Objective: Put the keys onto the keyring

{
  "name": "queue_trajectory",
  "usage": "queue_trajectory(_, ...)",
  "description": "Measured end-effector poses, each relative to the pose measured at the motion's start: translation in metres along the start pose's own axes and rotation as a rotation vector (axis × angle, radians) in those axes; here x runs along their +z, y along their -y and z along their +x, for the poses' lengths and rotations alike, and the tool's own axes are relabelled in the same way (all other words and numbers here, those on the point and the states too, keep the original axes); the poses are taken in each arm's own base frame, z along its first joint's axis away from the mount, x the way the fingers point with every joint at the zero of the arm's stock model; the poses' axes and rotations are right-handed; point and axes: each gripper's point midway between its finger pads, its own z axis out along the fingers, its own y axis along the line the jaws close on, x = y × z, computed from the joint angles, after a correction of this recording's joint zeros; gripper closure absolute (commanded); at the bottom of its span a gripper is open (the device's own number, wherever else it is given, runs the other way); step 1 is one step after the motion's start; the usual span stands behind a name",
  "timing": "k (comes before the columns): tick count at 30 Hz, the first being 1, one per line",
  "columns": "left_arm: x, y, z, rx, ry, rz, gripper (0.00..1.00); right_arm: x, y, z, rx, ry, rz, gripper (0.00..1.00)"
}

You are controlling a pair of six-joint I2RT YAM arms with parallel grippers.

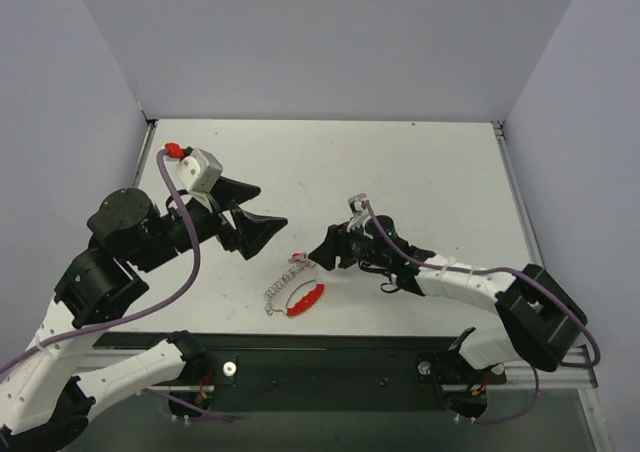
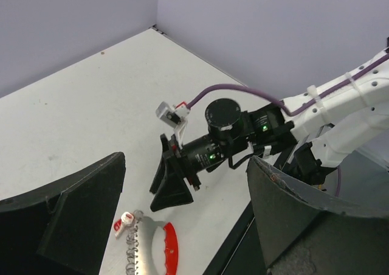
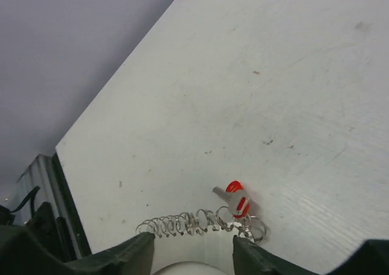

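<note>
A white table (image 1: pixel 420 172) fills the middle of the overhead view, with plain grey walls (image 1: pixel 330 42) on three sides. A dark strip runs along its near edge, where two robot arms are bolted.

The left arm (image 1: pixel 110 262) is black and white with a purple cable looping over it. It rises from the lower left and reaches in over the left part of the table. The left gripper (image 1: pixel 272 205) hangs above the surface with its two broad black fingers spread wide and nothing between them.

The right arm (image 1: pixel 470 282) lies low, stretching from the lower right toward the table's centre. The right gripper (image 1: pixel 318 252) sits close to the surface, pointing left. In its own wrist view the two fingertips stand apart with a gap between them, and they grip nothing.

The keyring (image 1: pixel 305 300) lies flat near the front edge, between the two grippers and a little nearer the right one. It is a curved bright red band joined to a thin silvery chain (image 1: pixel 278 294) that loops up and away from the band.

The key (image 3: pixel 236 201) is tiny, with a red head and a short silver blade. It rests on the table at the far end of the chain, just beyond the right gripper's fingertips and touching the chain's small rings. The pictures do not show whether it is threaded onto them.
</note>
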Motion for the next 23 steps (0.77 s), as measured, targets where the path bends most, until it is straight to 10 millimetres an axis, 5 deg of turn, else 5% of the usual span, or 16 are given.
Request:
queue_trajectory(5,0.006,-0.009,0.011,-0.041,-0.031,-0.047,0.09,-0.041,-0.005,-0.048,-0.083,0.155,0.098,0.15)
queue_trajectory(10,0.028,-0.027,0.043,-0.134,-0.151,-0.136,0.09,-0.087,-0.012,-0.09,-0.134,0.288,0.188,0.01)
queue_trajectory(18,0.07,-0.061,0.154,-0.293,-0.433,-0.231,0.09,-0.15,0.011,-0.102,-0.12,0.365,0.382,0.0)
queue_trajectory(23,0.075,-0.09,0.19,-0.394,-0.449,-0.292,0.08,-0.176,0.052,-0.103,-0.068,0.391,0.529,0.0)
